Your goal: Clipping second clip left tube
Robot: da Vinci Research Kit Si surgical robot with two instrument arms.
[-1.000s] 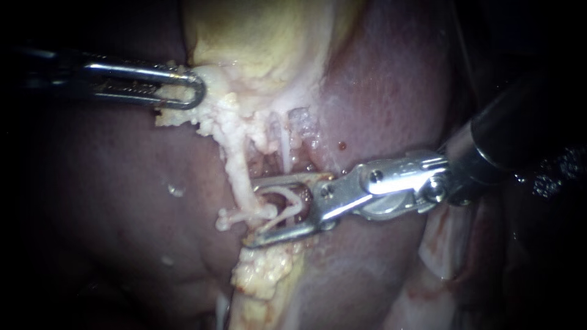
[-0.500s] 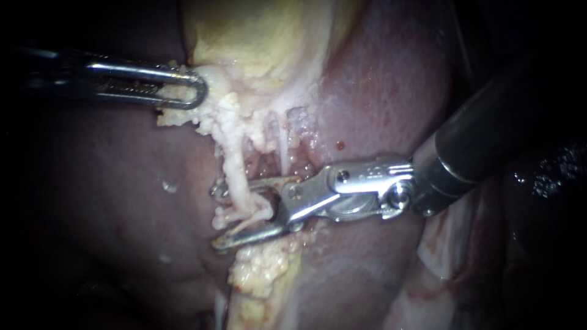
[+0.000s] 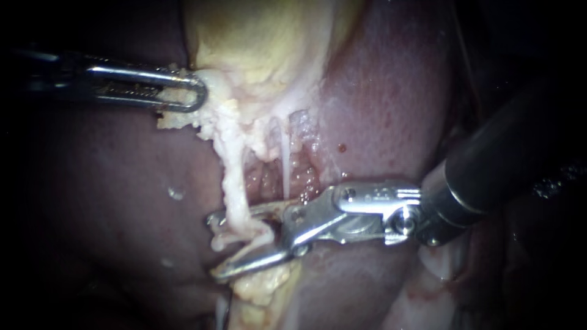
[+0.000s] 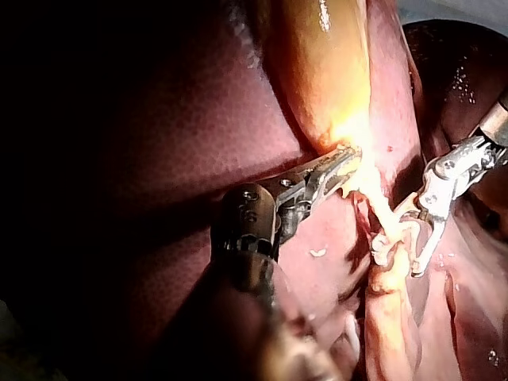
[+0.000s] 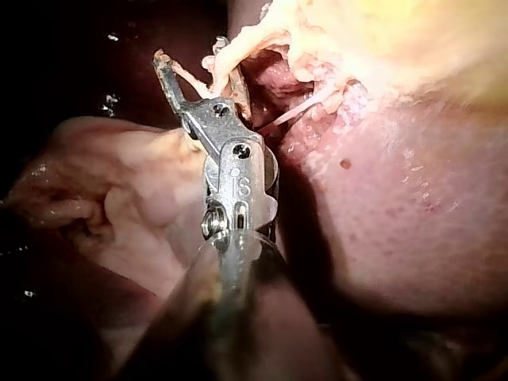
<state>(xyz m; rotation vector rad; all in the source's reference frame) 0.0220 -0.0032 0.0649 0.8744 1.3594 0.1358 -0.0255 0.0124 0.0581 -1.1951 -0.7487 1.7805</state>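
Two organs fill the field: the dark red liver [image 3: 391, 91] and, lying on it, the pale yellow gallbladder [image 3: 263, 36]. My left instrument [image 3: 197, 93] comes in from the left. Its jaws are closed on the fatty fringe at the gallbladder's lower end and hold it out to the side. My right instrument [image 3: 214, 244] comes in from the right with its jaws parted and a clear gap between them. They stand one on each side of the left tube [image 3: 234, 183], the whitish cord running down from the gallbladder. The tube lies in the gap, and neither jaw looks pressed onto it yet.

To do this well, I would hold the left traction steady so the tube is taut. I would check that both jaw tips show past the tube's far side and sit square across it. Nothing but the tube should be inside when I close fully in one squeeze.

Several things are hard to read. A thinner strand [image 3: 285, 165] runs down to the upper jaw near the hinge, and I cannot tell whether it passes inside the gap. A knot of pale tissue bunches between the jaws and covers the tube there. I cannot make out a clip, either loaded in the jaws or already on the tube. The right wrist view shows only one jaw tip clearly.
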